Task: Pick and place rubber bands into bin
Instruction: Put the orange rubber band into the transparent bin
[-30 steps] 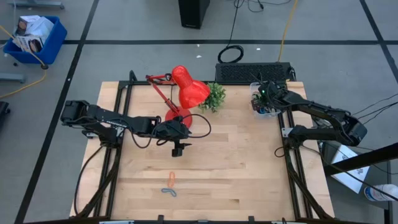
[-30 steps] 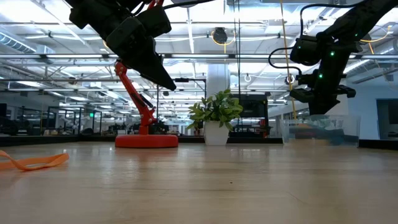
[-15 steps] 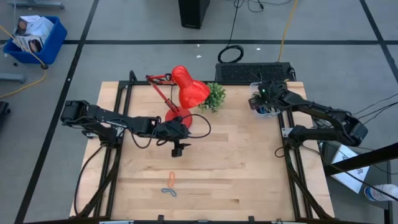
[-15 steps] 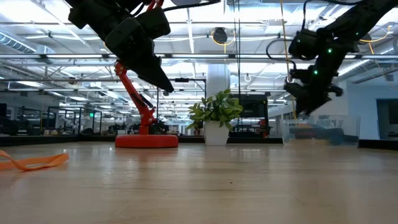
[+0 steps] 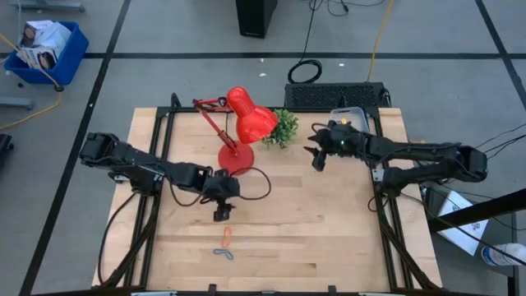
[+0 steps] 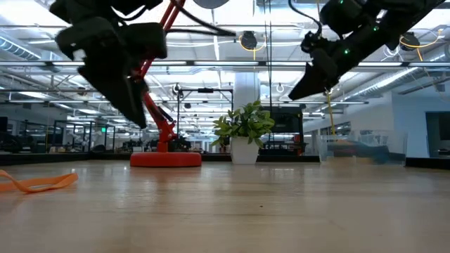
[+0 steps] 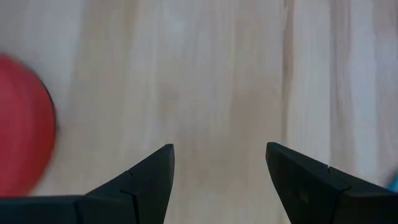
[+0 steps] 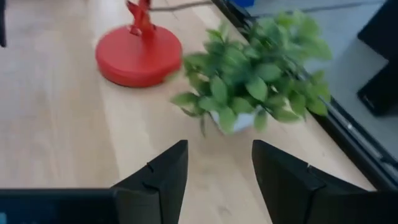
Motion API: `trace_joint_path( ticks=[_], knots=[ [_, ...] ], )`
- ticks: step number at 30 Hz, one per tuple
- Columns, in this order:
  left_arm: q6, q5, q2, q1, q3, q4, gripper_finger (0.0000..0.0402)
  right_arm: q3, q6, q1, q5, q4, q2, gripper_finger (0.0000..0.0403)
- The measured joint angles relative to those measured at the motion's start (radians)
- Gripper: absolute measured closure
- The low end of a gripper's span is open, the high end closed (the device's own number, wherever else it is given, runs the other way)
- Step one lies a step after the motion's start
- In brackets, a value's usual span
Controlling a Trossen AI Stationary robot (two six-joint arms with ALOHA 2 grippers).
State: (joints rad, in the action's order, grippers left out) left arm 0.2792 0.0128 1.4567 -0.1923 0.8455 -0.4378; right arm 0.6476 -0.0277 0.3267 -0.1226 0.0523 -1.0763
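Two rubber bands lie flat on the wooden table near its front edge: an orange one [image 5: 228, 235] [image 6: 39, 183] and a blue-grey one [image 5: 223, 253]. My left gripper [image 5: 221, 216] [image 7: 217, 149] hangs open and empty just beyond the orange band, pointing steeply down at bare wood. The clear bin [image 5: 352, 113] [image 6: 362, 147] stands at the far right of the table. My right gripper [image 5: 316, 160] [image 8: 219, 144] is open and empty, to the left of the bin, facing the potted plant.
A red desk lamp [image 5: 246, 115] stands on its round base [image 5: 234, 158] [image 8: 138, 55] at the far middle, with a small potted plant [image 5: 283, 127] [image 8: 261, 74] beside it. A black cable loops from my left arm's wrist. Open wood lies between the grippers.
My right gripper has swung away from above the bin toward the table's middle, rising a little and tipping up toward level. My left gripper has moved toward the near edge, closer to the orange rubber band, and tipped further down. The bands have not moved.
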Motion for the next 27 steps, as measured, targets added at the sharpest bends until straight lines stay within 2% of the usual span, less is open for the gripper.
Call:
trace_joint_path(
  ticks=[6,14,22,27],
  knots=[
    [0.038,-0.006,0.01,-0.091,0.001,-0.026,0.0144,0.0,0.015,-0.068,-0.012,-0.046,0.0,0.0228],
    [0.105,0.011,0.077,-0.199,0.004,0.067,0.0145,0.0,0.045,-0.074,-0.013,-0.039,-0.008,0.0233],
    [0.114,-0.013,0.208,-0.249,0.002,0.096,0.0145,0.0,0.046,-0.074,-0.013,-0.041,-0.007,0.023],
    [0.127,-0.013,0.236,-0.264,0.005,0.099,0.0148,0.0,0.046,-0.074,-0.013,-0.041,-0.007,0.0231]
  ],
)
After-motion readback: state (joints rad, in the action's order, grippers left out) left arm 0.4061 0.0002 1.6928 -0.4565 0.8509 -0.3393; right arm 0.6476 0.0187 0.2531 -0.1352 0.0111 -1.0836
